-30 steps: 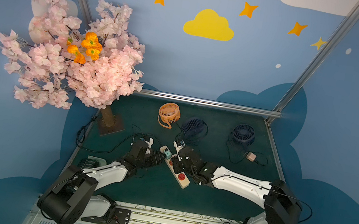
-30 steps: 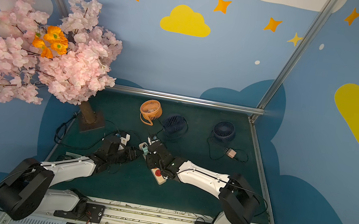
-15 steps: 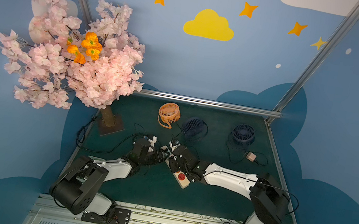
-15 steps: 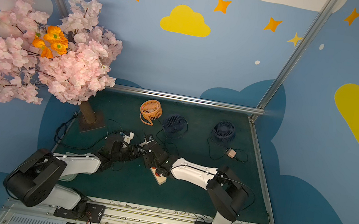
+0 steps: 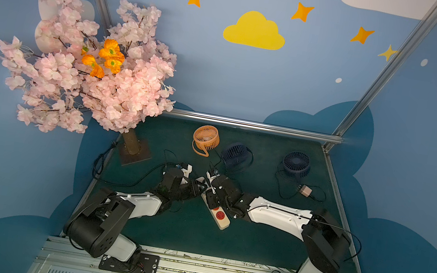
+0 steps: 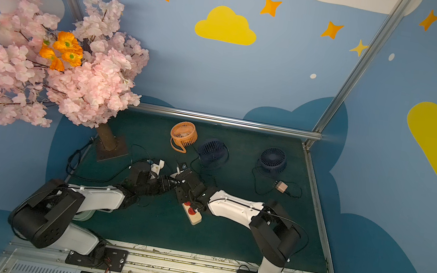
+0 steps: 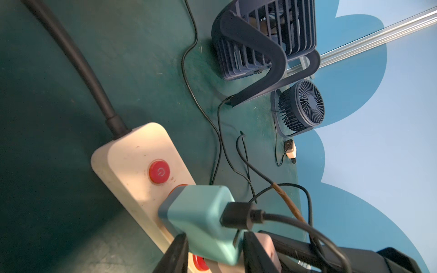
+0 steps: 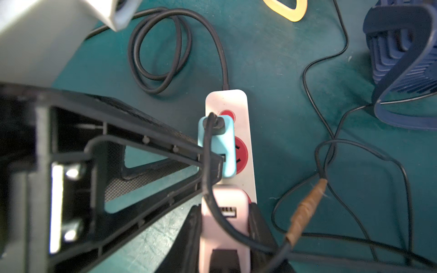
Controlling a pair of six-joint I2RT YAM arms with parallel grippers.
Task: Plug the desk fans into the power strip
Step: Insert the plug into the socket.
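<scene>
The cream power strip (image 5: 220, 220) (image 6: 193, 217) lies slantwise mid-mat, its red button (image 7: 159, 171) near the cord end. My left gripper (image 7: 214, 238) (image 5: 199, 187) is shut on a teal adapter (image 7: 201, 217) (image 8: 228, 146), which sits tilted over the first red socket; its prongs are hidden. A black cable runs from it toward the navy desk fan (image 5: 237, 154) (image 7: 264, 40). Right beside it, my right gripper (image 8: 224, 209) (image 5: 209, 195) is shut on a pink adapter (image 8: 224, 227) standing over the strip, its USB port empty.
An orange fan (image 5: 205, 138) and a second navy fan (image 5: 296, 162) stand at the back, with a loose pink plug (image 5: 306, 191). A blossom tree base (image 5: 135, 151) is at back left. Thin cords (image 8: 331, 151) and the strip's thick black cord (image 8: 160, 54) trail over the mat.
My left arm has swung right, bringing its gripper up against the right one over the strip, and its jaws have narrowed onto the teal adapter. The right gripper shifted slightly left.
</scene>
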